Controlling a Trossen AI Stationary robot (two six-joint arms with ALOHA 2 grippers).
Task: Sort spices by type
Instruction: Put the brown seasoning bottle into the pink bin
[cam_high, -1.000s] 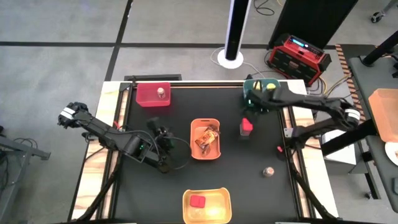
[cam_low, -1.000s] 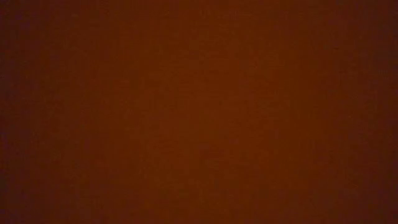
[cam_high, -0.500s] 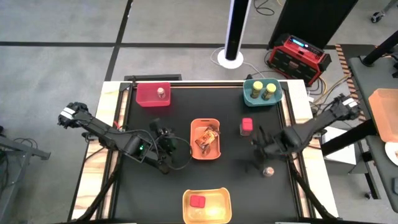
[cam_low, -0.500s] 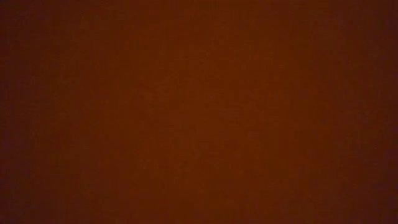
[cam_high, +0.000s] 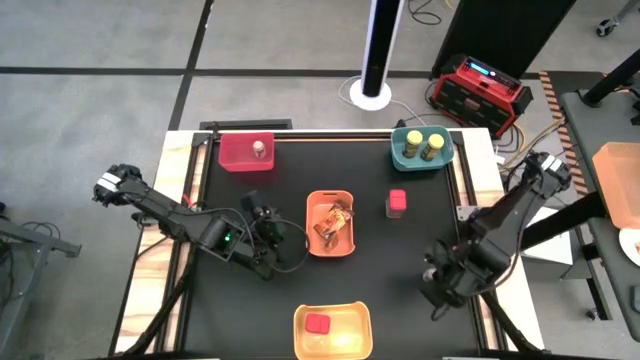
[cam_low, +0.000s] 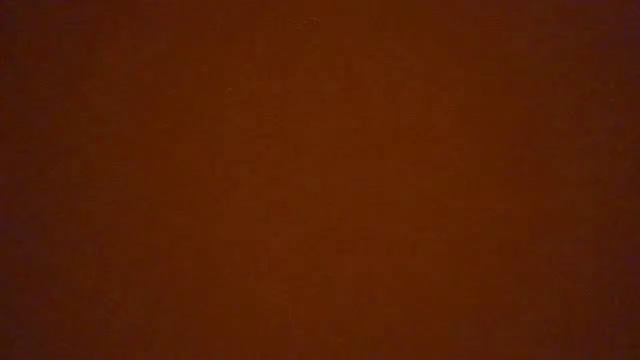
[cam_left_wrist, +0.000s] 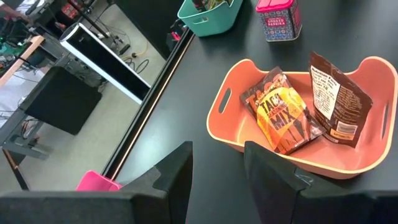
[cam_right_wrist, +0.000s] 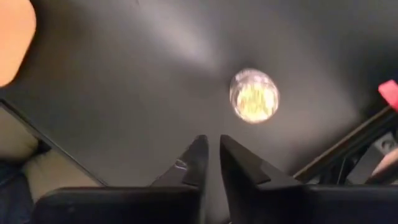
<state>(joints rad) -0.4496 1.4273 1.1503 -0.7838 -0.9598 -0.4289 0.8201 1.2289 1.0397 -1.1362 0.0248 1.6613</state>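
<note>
The right gripper (cam_high: 437, 283) hangs low over the near right part of the black bench (cam_high: 270, 290), its jaws pressed nearly together with only a thin gap. Just ahead of them in the right wrist view, a small silver-lidded jar (cam_right_wrist: 254, 95) stands alone on the bench, not touching them. The left gripper (cam_high: 262, 215) waits just beside the orange bin (cam_high: 331, 199), jaws spread and holding nothing. That bin holds two printed packets (cam_left_wrist: 284, 118) (one yellow-orange, one brown). The teal bin (cam_high: 422, 157) holds two yellow-lidded jars (cam_high: 423, 144), the red bin (cam_high: 246, 153) another small jar (cam_high: 259, 149), and the yellow bin (cam_high: 333, 331) a red box (cam_high: 318, 323). A second red box (cam_high: 398, 202) stands on the bench.
</note>
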